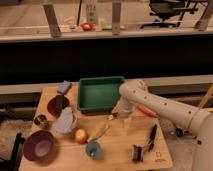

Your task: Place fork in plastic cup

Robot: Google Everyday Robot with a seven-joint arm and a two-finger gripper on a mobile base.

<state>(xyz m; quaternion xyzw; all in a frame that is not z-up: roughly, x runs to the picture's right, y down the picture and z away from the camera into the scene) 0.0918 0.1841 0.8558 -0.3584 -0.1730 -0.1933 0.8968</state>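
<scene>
My gripper [119, 113] hangs at the end of the white arm [160, 106], low over the wooden table [115, 150], just in front of the green tray's [100, 93] right front corner. A small pale slim piece [111, 117] shows at the gripper's left tip; it may be the fork, but I cannot tell whether it is held. A clear plastic cup [65, 122] stands at the left, between the red bowl [56, 105] and the apple [80, 135], well to the left of the gripper.
A purple bowl [39, 145] and a metal can [41, 120] are at the front left. A small blue cup [93, 149] and a yellowish banana-like item [98, 131] lie mid-front. Black-handled utensils [150, 137] are at the front right. An orange item [146, 111] lies behind the arm.
</scene>
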